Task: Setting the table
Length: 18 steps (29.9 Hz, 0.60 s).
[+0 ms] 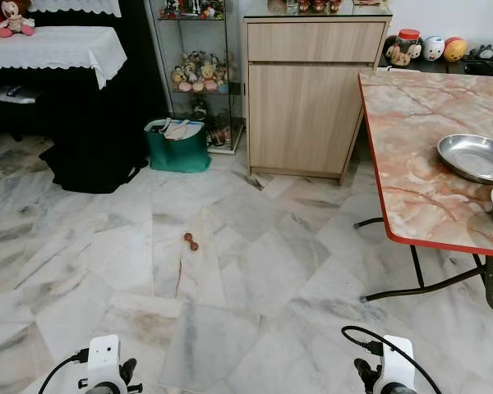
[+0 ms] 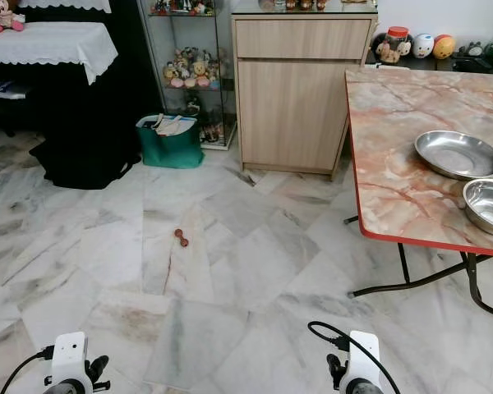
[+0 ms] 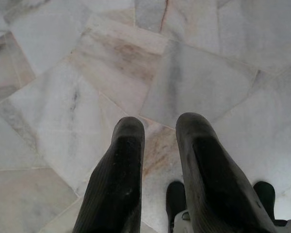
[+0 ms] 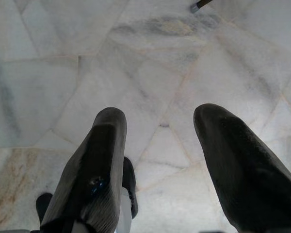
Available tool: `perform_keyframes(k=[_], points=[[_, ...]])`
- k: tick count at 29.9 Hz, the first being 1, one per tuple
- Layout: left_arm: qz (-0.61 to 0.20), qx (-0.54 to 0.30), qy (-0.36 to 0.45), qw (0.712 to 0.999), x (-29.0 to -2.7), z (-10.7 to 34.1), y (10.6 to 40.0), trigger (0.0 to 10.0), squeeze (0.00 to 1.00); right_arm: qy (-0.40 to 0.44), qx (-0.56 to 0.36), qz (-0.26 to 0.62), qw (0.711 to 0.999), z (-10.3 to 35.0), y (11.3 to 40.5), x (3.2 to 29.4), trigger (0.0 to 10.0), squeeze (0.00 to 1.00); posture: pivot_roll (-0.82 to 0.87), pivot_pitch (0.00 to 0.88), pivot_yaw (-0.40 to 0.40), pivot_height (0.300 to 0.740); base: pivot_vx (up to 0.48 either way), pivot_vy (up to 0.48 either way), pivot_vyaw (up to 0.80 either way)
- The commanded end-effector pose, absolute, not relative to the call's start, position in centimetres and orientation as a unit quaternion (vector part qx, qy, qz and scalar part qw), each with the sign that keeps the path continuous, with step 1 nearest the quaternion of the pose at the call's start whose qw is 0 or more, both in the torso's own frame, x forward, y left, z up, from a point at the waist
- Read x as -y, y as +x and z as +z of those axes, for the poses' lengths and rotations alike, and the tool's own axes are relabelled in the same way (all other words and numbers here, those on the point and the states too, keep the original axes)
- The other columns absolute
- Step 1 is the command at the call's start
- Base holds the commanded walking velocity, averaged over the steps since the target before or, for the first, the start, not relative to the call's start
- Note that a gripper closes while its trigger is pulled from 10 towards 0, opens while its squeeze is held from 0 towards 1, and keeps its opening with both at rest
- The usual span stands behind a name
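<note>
A marble-patterned table (image 1: 411,139) with a red edge stands at my right. On it lie a shallow steel plate (image 1: 475,156) and, nearer the front edge, a steel bowl (image 2: 488,203). Both arms hang low over the floor, well short of the table. My left gripper (image 3: 160,128) points down at the marble floor, its fingers apart with nothing between them. My right gripper (image 4: 160,121) also points at the floor, open wider and empty.
A wooden cabinet (image 1: 308,94) stands ahead, a glass shelf of figurines (image 1: 197,74) to its left. A green bag (image 1: 177,146) and a black piece of furniture draped with white cloth stand at the left. A small brown object (image 1: 191,241) lies on the floor. Black table legs (image 1: 419,283) spread under the table.
</note>
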<state>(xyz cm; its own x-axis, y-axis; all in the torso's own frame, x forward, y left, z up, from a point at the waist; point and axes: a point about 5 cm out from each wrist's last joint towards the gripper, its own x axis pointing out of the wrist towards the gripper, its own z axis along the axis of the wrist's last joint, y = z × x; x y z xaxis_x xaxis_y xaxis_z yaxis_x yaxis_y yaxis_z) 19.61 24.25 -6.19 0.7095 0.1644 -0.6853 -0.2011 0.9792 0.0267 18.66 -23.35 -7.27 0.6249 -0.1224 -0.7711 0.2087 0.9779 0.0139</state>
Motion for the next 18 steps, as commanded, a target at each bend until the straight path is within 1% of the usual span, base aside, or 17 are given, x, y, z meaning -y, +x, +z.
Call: perform_keyframes(k=[1, 15, 17, 18], points=[[0.103, -0.372, -0.028, 0.922, -24.14, -6.35, 19.42, 10.0, 0.0, 0.05, -0.422, -0.092, 0.9, -7.2, 18.74, 23.44, 10.0, 0.0, -0.04, 0.0, 0.033, 0.74, 0.0, 0.0, 0.0], [0.1, -0.374, -0.025, 0.922, -24.08, -6.42, 19.32, 10.0, 0.0, 0.051, -0.433, -0.095, 0.895, -7.45, 18.21, 23.63, 10.0, 0.0, -0.04, 0.0, 0.031, 0.74, 0.0, 0.0, -0.71], [0.101, -0.373, -0.024, 0.922, -24.21, -6.39, 19.31, 10.0, 0.0, 0.049, -0.434, -0.095, 0.894, -7.51, 18.1, 23.59, 10.0, 0.0, -0.03, 0.0, 0.028, 0.74, 0.0, 0.0, -0.61], [0.101, -0.373, -0.024, 0.922, -24.25, -6.38, 19.31, 10.0, 0.0, 0.05, -0.435, -0.096, 0.894, -7.54, 18.06, 23.57, 10.0, 0.0, -0.03, 0.0, 0.031, 0.74, 0.0, 0.0, 0.0]])
